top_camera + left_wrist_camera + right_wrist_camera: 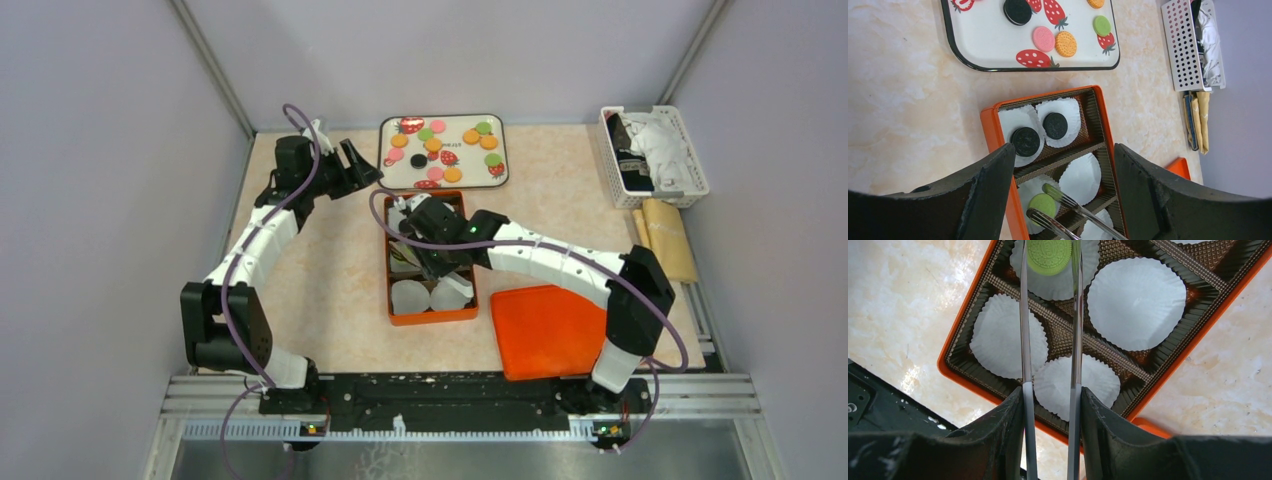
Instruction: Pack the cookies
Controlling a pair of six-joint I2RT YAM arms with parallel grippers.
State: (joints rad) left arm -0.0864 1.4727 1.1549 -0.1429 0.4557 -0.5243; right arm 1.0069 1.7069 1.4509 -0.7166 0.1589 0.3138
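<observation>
My right gripper (1051, 395) grips metal tongs (1077, 315), tips either side of a green cookie (1049, 255) in a paper cup (1048, 285) in the orange box (989, 127). My left gripper (1063, 150) hangs wide open near the tray (988, 50)

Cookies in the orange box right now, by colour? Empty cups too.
black cookies: 2
green cookie: 1, between the tips of the tongs
empty paper cups: 3
Total: 3 cookies, 6 cups

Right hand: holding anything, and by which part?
Yes: silver metal tongs, pinched across both arms, well back from the tips; tips flank the round green cookie.
</observation>
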